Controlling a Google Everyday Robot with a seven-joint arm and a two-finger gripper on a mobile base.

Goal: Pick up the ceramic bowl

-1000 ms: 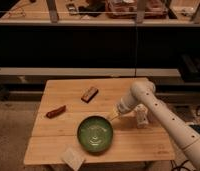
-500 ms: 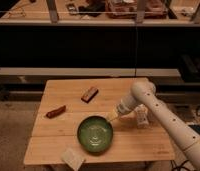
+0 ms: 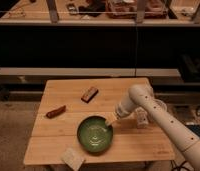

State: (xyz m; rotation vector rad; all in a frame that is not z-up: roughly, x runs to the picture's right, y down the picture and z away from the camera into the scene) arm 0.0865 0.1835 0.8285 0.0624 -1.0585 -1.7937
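**Gripper moves in at the bowl's edge**

The arm has moved slightly since a moment ago. The gripper (image 3: 113,120) is still at the right edge of the ceramic bowl (image 3: 95,134), and the bowl still sits on the near part of the table (image 3: 118,90). I cannot tell how far open the fingers are, or if they hold the rim. But the bowl is not lifted yet.

Count: one green bowl, one brown bar (image 3: 90,93) far back, one reddish stick (image 3: 56,111) at left, one pale block (image 3: 73,158) at the near edge, one small white thing (image 3: 141,117) at right.
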